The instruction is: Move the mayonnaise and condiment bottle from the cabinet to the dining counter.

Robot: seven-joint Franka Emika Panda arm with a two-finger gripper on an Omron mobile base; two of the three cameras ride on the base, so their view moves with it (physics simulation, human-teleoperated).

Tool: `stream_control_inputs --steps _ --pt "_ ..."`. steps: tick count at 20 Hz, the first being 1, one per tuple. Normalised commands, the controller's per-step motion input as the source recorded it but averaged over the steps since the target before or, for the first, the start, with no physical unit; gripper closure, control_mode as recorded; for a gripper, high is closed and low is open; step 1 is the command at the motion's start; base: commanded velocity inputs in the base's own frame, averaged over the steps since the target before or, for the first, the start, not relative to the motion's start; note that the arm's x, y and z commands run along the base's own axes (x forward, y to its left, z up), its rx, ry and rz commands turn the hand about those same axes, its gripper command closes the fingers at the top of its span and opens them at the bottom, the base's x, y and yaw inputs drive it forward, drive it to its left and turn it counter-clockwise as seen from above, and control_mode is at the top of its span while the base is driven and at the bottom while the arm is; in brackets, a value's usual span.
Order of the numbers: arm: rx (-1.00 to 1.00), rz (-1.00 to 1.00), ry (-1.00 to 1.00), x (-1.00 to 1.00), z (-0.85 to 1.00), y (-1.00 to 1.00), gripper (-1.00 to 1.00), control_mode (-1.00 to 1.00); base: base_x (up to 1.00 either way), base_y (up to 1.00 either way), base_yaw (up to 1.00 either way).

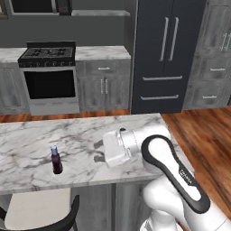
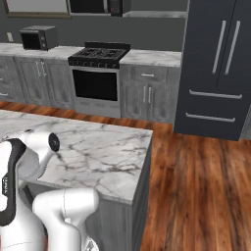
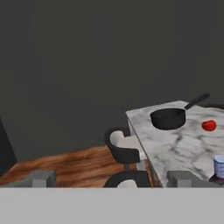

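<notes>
Condiment bottle point(image 1: 56, 160): upright on the dining counter point(image 1: 27, 144), near the front edge, dark body, blue cap; not touched by anything. Seen in the hand view as a blue cap point(image 3: 219, 166) at the right edge, just beyond the right fingertip point(image 3: 186, 178).

Gripper point(image 3: 114, 179): jaws fully apart, nothing between them; finger tips low in the hand view, one at each side, aimed along the marble top. Hand housing point(image 1: 118, 148) above the counter, to the right of the bottle and apart from it.

Further along the same counter in the hand view: black pan point(image 3: 168, 118) with its long handle angled up to the right; small red round item point(image 3: 209, 125) just right of the pan, type not discernible. Black stools point(image 3: 123, 146) with pale seats along the counter's side; another stool point(image 1: 38, 212) below the front edge.

Background: black stove point(image 1: 47, 54) set in grey base cabinets, dark tall fridge-like unit point(image 1: 168, 54), microwave point(image 2: 38, 37) on the rear worktop, wood floor point(image 2: 196, 186).
</notes>
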Motion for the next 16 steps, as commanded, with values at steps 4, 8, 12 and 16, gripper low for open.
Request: stream_control_inputs --steps 4,8,12,16 --pt "-0.11 -0.2 0.39 -0.38 0.33 -0.36 -1.0 -1.0 0.0 0.0 0.0" --pt "-0.21 -0.14 0.36 -0.42 0.28 -0.39 -1.0 -1.0 0.0 0.0 0.0" --pt "-0.3 -0.16 0.24 -0.48 0.14 -0.32 -1.0 -1.0 0.0 0.0 0.0" --pt "-0.37 -0.22 0.15 -0.5 0.0 -0.27 -1.0 -1.0 0.0 0.0 0.0"
